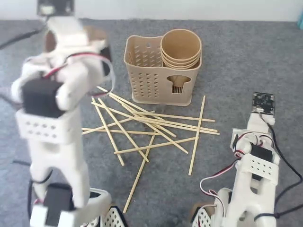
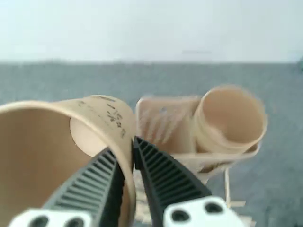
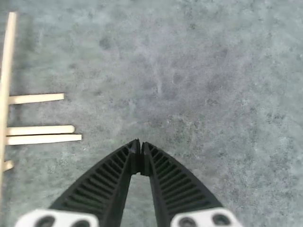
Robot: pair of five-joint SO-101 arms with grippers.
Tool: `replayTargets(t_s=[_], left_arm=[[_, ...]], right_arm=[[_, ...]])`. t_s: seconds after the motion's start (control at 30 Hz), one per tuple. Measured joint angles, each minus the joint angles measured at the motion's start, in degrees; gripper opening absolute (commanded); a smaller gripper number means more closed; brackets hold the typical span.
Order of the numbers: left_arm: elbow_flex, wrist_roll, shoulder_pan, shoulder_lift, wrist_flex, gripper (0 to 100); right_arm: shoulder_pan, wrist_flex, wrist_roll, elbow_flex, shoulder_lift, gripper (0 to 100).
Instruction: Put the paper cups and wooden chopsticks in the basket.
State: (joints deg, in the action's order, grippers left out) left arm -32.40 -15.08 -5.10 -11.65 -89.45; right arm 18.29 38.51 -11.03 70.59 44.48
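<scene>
High view gives me the grey surface (image 1: 246,61), with the left arm (image 1: 61,104) raised on its left side and the right arm (image 1: 255,165) sitting low at the near right. The perforated basket (image 1: 151,80) stands upright toward the far side. A stack of paper cups (image 1: 181,47) is nested in its end nearer the right arm, mouths up, long axis vertical. On the left wrist view I see a single paper cup (image 2: 42,156) tipped over, mouth facing back at the camera and base pointing toward the basket. The left gripper (image 2: 132,144) has its jaws clenched on that cup's wall, one jaw inside the mouth and one outside. Scattered flat just in front of the basket lie the wooden chopsticks (image 1: 151,124), most running crosswise, a few diagonal, and a lone chopstick (image 1: 198,135) pointing nearly straight away from me. The right gripper (image 3: 140,144) hangs over bare surface, jaws pressed together on nothing, with chopstick ends near it.
</scene>
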Motion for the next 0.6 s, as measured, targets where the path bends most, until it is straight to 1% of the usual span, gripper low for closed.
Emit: replayTargets(t_s=[0.17,0.3,0.47,0.6], left_arm=[[-4.4,-0.6,-5.7,8.1,9.2,1],[-7.2,-0.8,-10.5,14.5,13.6,1],[-12.7,-0.9,-15.4,21.6,14.9,1],[-16.4,-0.7,-17.1,26.5,14.9,1]], right_arm=[[0.4,0.0,0.0,0.0,0.0,0.8],[0.4,0.0,0.0,0.0,0.0,0.8],[0.4,0.0,0.0,0.0,0.0,0.8],[0.4,0.0,0.0,0.0,0.0,0.8]])
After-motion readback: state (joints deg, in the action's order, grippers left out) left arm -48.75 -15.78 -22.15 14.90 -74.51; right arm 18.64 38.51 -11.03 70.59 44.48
